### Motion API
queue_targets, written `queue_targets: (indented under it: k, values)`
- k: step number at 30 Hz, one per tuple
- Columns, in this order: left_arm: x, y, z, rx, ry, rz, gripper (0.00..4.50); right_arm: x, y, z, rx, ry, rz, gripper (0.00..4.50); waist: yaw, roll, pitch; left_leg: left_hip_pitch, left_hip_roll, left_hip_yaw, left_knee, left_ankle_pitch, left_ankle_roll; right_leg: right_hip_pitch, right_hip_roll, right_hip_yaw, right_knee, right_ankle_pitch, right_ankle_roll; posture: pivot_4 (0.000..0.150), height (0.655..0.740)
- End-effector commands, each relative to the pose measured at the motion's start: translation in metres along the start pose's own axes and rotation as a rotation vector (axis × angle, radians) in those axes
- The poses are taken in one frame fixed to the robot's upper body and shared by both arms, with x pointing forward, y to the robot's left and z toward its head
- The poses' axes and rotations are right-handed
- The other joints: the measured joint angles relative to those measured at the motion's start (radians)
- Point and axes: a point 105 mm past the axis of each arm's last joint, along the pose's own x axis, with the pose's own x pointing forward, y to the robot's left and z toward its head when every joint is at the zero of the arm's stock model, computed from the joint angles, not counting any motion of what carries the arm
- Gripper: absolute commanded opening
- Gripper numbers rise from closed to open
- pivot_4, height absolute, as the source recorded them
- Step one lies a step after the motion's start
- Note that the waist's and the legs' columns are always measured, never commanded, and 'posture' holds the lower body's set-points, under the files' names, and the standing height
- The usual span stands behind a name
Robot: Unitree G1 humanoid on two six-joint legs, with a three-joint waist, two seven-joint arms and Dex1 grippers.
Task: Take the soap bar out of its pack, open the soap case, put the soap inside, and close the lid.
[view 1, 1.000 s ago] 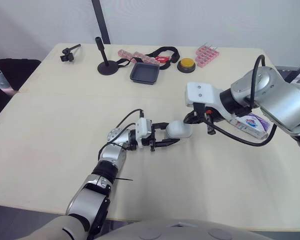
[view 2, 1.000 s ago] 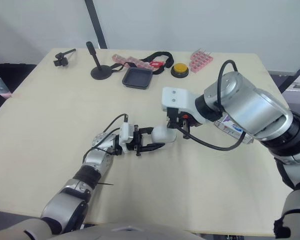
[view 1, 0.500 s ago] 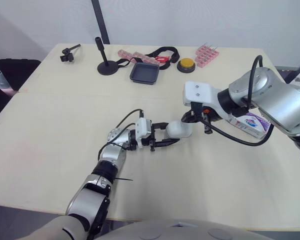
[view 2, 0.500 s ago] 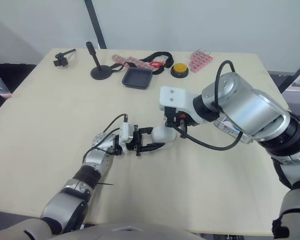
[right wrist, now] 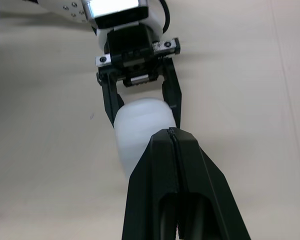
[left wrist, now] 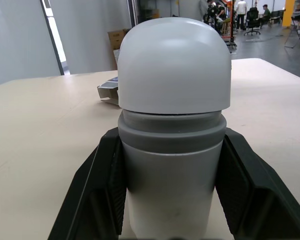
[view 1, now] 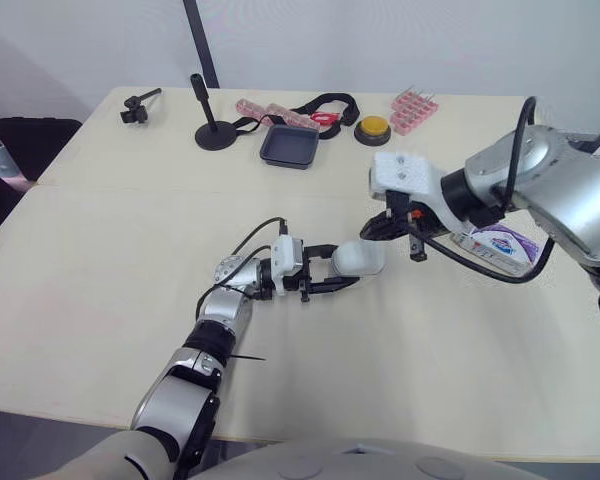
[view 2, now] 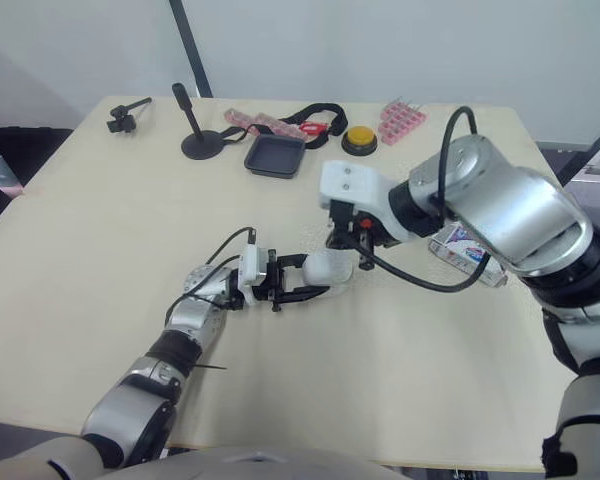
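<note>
My left gripper (view 1: pixel 344 266) is shut on the soap case (view 1: pixel 358 258), a rounded white and grey case standing upright at the middle of the table. In the left wrist view the case (left wrist: pixel 172 125) sits between both black fingers (left wrist: pixel 97 195), its lid closed. My right gripper (view 1: pixel 377 230) is shut with nothing in it, and hovers just over the case's top. The right wrist view shows its fingers (right wrist: pixel 172 145) pressed together above the case (right wrist: pixel 140 130). The white and purple soap pack (view 1: pixel 502 246) lies on the table under my right arm.
Along the back of the table stand a dark tray (view 1: pixel 289 147), a yellow button (view 1: pixel 372 128), pink racks (view 1: pixel 414 110), a black stand (view 1: pixel 212 128), a black strap (view 1: pixel 330 103) and a small black clamp (view 1: pixel 135 108).
My right wrist has lifted a little above the case, its fingers still together. The left gripper and the case have not moved.
</note>
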Motion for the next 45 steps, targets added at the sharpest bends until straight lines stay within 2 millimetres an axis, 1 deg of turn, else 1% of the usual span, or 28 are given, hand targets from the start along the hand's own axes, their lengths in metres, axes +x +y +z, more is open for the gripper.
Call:
queue_targets:
  k: [1,7,16,25,33,45]
  values:
    - [-0.005,0.005,0.0,0.013,0.021,0.013,1.88,-0.016,-0.004,0.01,-0.024,-0.031,-0.055,0.03,0.0,0.0,0.0,0.0,0.0,0.0,0.0,0.0,0.0,0.0,0.0,0.0,0.0,0.0,0.0,0.15,0.74]
    - [-0.006,0.005,0.0,0.014,0.023,0.012,1.88,-0.019,0.004,-0.001,-0.004,-0.013,-0.032,0.03,0.001,0.0,0.0,0.0,0.0,0.0,0.0,0.0,0.0,0.0,0.0,0.0,-0.001,0.0,0.0,0.15,0.74]
    - [-0.006,0.005,0.001,0.017,0.025,0.006,1.88,-0.007,0.007,-0.013,0.03,-0.025,0.002,0.03,0.0,0.0,0.0,0.0,0.0,0.0,0.0,0.0,0.0,0.0,0.0,0.0,-0.001,0.0,0.0,0.15,0.74]
    - [-0.007,0.004,0.001,0.017,0.025,0.002,1.88,0.003,0.009,-0.018,0.051,-0.021,0.015,0.03,0.0,0.0,0.0,0.0,0.0,0.0,-0.001,0.0,0.0,0.0,0.0,0.0,-0.001,0.0,0.0,0.15,0.74]
    - [-0.003,0.001,0.001,0.013,0.017,-0.004,1.88,0.015,0.013,-0.021,0.062,-0.013,0.042,0.03,-0.001,0.0,0.0,0.0,0.0,0.0,-0.001,0.0,0.0,0.0,0.0,0.0,-0.001,0.0,0.0,0.15,0.74]
    - [-0.003,0.001,0.002,0.012,0.014,0.0,1.88,0.024,0.014,-0.024,0.06,-0.006,0.054,0.03,-0.004,0.0,0.0,0.002,0.0,0.0,-0.001,0.0,0.0,0.002,0.0,0.0,-0.001,0.0,0.0,0.15,0.74]
